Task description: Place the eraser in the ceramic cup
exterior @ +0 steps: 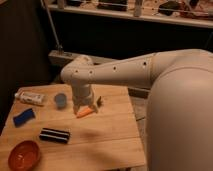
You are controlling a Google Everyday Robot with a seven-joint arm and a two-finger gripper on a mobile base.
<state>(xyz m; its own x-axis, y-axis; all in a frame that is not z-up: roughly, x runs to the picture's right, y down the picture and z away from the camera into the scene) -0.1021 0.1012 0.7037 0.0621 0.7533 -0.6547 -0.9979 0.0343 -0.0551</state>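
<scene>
1. Far left on the table point(112, 142): an orange bowl point(24, 155) in front, a blue wavy piece point(23, 117) behind it.
2. The eraser point(55, 135) lies flat near the front, well apart from the ceramic cup point(60, 100) standing further back.
3. Just right of the cup, the pincer point(84, 108) hangs high over a carrot point(86, 113) — apart or together, I cannot tell.

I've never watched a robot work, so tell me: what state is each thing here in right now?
Eraser: lying flat on the table, not in the cup.
Cup: upright, beside the gripper.
Gripper: high over the carrot.
Carrot: lying on the table.
Bowl: upright, near the table's front corner.
Tube: lying on its side.
</scene>
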